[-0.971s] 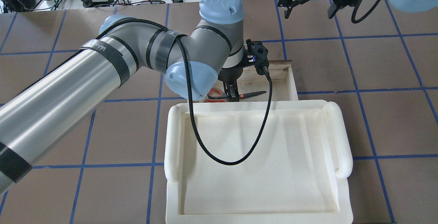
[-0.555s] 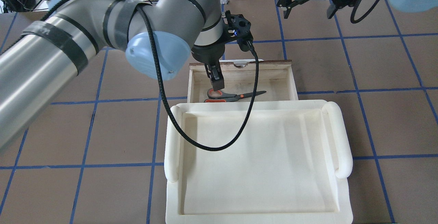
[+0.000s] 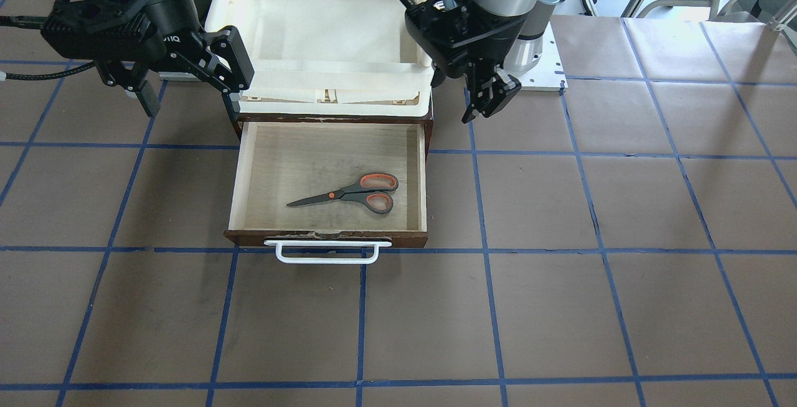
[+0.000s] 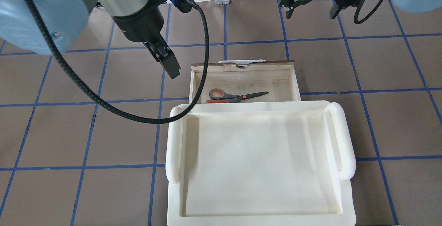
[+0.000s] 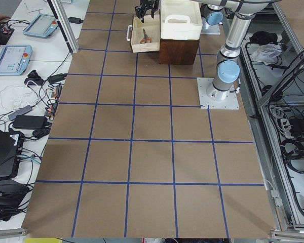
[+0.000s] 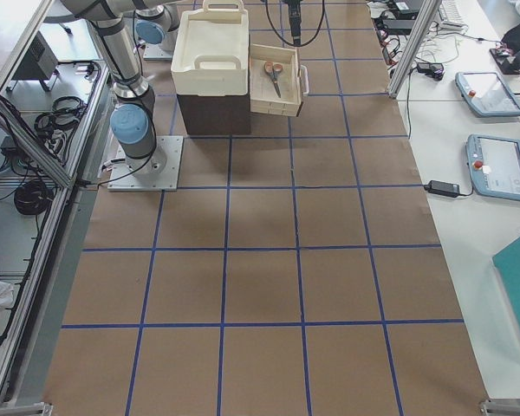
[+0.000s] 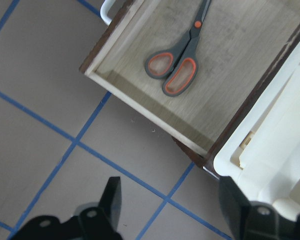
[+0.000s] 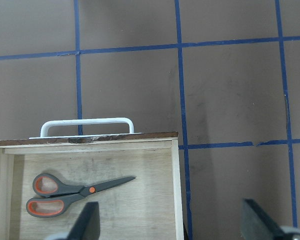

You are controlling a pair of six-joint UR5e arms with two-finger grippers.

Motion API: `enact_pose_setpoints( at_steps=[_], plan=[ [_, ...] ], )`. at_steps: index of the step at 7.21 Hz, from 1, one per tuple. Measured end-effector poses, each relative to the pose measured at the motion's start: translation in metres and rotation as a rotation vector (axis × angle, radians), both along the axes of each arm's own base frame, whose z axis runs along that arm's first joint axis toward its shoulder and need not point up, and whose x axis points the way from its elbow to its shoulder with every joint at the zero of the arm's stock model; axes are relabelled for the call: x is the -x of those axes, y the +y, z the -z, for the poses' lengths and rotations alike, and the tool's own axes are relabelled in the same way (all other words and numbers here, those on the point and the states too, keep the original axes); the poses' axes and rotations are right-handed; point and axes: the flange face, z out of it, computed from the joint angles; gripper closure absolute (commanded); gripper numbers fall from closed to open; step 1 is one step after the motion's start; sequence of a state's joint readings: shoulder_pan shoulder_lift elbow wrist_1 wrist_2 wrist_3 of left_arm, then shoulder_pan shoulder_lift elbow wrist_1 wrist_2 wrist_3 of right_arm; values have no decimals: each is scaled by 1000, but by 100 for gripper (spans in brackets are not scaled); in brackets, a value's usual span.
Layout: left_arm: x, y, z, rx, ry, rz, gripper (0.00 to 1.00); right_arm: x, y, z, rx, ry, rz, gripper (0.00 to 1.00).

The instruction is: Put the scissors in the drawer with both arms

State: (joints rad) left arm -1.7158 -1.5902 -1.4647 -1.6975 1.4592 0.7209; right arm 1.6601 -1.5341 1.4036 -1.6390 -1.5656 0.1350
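Note:
The scissors (image 3: 348, 194) lie flat in the open drawer (image 3: 324, 238), handles toward my left side, blades toward my right. They also show in the overhead view (image 4: 238, 97) and both wrist views (image 7: 177, 70) (image 8: 75, 192). My left gripper (image 4: 169, 65) hangs empty above the table beside the drawer's left wall; its fingers (image 7: 112, 200) stand wide apart, so it is open. My right gripper (image 4: 311, 11) is open and empty, high up off the drawer's right front corner.
A cream-white plastic tray (image 4: 172, 143) sits on the dark brown cabinet (image 5: 172, 50) that the drawer slides out of. The drawer's white loop handle (image 3: 328, 251) points away from me. The brown table has a blue tape grid.
My left gripper has left the scissors, risen out of the drawer and swung left and up. The scissors stay where they lay. The right arm has not moved.

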Motion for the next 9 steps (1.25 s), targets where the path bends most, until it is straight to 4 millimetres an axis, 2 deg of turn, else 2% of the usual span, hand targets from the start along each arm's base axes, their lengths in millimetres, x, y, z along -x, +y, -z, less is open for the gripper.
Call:
enact_pose_setpoints(
  at_steps=[1,2,3,4,7,9],
  plan=[
    [-26,9,-15,-18,-13,-151,14,0,0,0,0,1,0,0],
    [-45,15,-26,-17,-28,-314,7,0,0,0,0,2,0,0],
    [-60,16,-33,2,-61,-462,7,0,0,0,-1,2,1,0],
    [-73,13,-36,30,-93,-567,0,0,0,0,-1,2,1,0],
    [-92,-11,-41,164,-118,-736,0,0,0,0,-2,2,1,0],
    [-94,-14,-38,170,-124,-758,0,0,0,0,-2,2,1,0]
  ],
)
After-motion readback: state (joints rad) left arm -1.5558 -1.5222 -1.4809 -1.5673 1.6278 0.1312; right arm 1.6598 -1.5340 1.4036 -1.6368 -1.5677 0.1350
